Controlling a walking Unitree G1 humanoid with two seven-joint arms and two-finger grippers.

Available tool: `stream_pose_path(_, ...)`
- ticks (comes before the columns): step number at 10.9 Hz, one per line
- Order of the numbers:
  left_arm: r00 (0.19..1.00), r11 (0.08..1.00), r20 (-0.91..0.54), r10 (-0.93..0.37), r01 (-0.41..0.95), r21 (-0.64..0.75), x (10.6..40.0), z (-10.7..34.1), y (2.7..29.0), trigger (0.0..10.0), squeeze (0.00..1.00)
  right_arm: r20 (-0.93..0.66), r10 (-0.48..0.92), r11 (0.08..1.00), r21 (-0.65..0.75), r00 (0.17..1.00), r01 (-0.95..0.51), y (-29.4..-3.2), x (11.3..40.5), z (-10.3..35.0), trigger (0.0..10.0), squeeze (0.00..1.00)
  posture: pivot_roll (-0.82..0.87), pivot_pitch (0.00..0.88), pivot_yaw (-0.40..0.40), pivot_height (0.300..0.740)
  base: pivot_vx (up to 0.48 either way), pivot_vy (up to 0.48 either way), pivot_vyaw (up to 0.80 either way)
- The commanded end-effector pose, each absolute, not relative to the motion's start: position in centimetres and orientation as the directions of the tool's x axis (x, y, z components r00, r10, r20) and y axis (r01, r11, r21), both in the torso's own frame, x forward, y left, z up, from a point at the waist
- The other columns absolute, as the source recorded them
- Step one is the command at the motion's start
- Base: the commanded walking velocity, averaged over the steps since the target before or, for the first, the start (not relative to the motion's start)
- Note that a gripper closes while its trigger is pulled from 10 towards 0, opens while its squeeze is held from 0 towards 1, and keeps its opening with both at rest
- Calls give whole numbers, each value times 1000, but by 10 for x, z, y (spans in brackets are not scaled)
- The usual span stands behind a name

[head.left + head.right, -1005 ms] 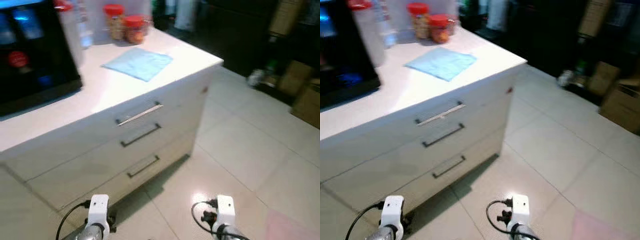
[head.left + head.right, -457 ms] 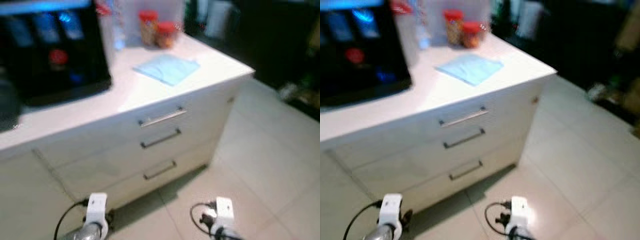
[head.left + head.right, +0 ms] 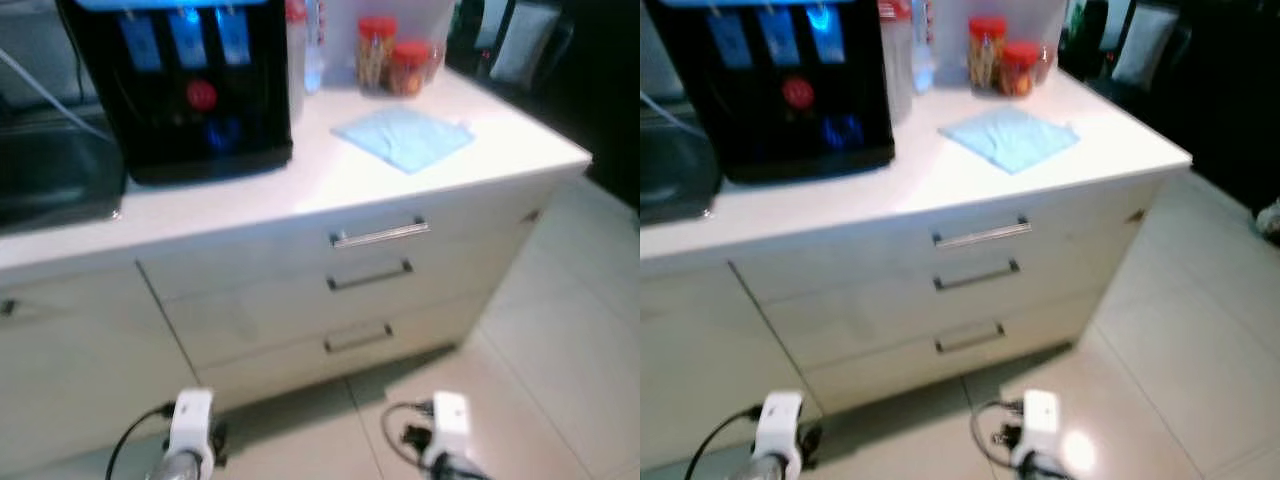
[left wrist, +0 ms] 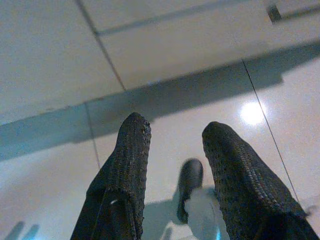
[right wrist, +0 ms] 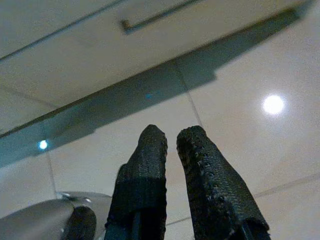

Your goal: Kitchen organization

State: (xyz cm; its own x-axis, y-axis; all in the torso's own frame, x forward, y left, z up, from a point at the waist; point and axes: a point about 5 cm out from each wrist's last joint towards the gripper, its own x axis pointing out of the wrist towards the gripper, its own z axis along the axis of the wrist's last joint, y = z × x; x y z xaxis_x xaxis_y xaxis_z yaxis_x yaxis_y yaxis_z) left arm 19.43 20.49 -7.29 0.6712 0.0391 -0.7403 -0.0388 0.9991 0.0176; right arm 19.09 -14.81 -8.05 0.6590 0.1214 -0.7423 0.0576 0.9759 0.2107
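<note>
Approach phase, by the look of it: best to square up to the white counter (image 3: 300, 195) before raising either arm. Left gripper (image 4: 172, 150) hanging low over the floor tiles, fingers parted, empty. Right gripper (image 5: 172, 150) likewise low, fingers nearly together, holding nothing. Well above and ahead of both, three stacked drawers (image 3: 370, 285), all closed. Farther up on the countertop: a blue cloth (image 3: 402, 138), two red-lidded jars (image 3: 392, 66) with orange-brown contents, too blurred to identify, and a black dispenser (image 3: 190, 85).
</note>
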Motion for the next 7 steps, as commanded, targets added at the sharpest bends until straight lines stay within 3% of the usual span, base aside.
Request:
stream_pose_path(1, 667, 999, -744, 37, -42, 12, 193, -74, 201, 10000, 0, -745, 100, 979, 192, 659, 68, -158, 190, -80, 10000, 0, 142, 1, 23, 740, 0, 0, 800)
stream_pose_path(7, 661, 999, -750, 36, -42, 11, 191, -76, 199, 10000, 0, -749, 106, 981, 186, 654, 53, -160, 189, -81, 10000, 0, 140, 0, 16, 740, 0, 0, 800)
